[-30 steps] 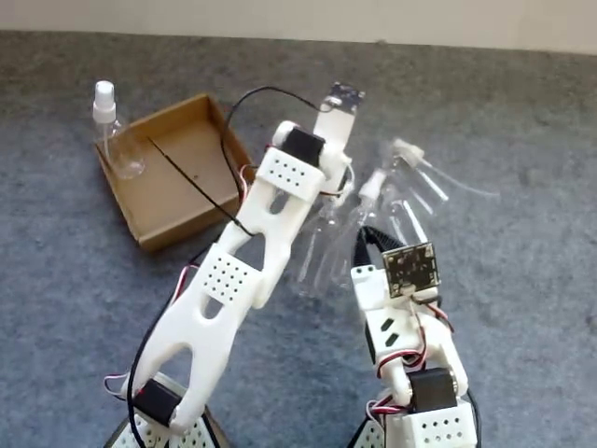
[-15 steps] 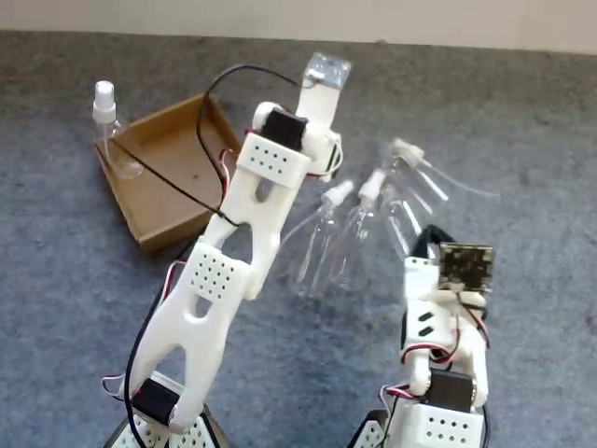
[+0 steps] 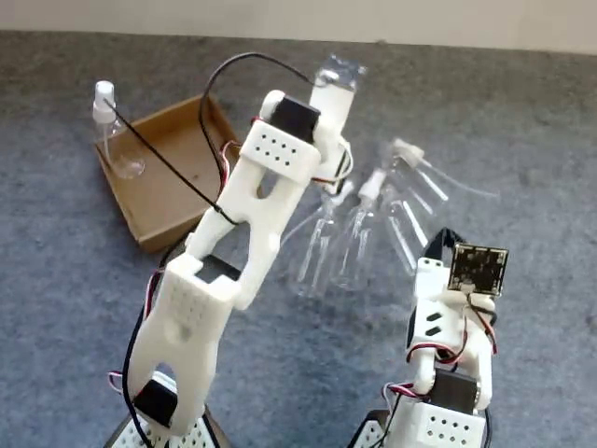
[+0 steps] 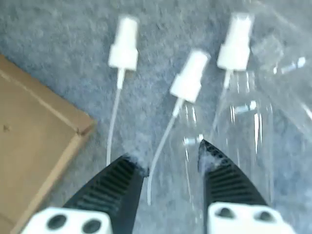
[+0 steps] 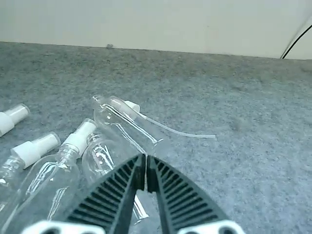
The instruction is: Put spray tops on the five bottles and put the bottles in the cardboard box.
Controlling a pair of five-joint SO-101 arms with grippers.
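Note:
The cardboard box (image 3: 177, 201) sits at the back left, with one capped clear bottle (image 3: 109, 135) standing in its far corner. Several clear bottles (image 3: 359, 238) lie in a cluster mid-table. My left gripper (image 4: 170, 158) hangs open over that cluster, its black fingers (image 4: 122, 180) on either side of a white spray top (image 4: 190, 78) and its thin dip tube. A loose spray top (image 4: 123, 48) lies beside it, and a capped bottle (image 4: 243, 122) on the other side. My right gripper (image 5: 145, 165) is shut and empty, held short of a bottle (image 5: 119, 122).
Grey carpet covers the table. The box corner (image 4: 44, 141) lies close to the left gripper. A spray top with a long tube (image 3: 462, 189) lies at the cluster's right. The right arm (image 3: 448, 345) stands at the front right, with open carpet beyond it.
The right arm has drawn back to the right, away from the bottles. The left arm rose a little, staying over the bottle cluster.

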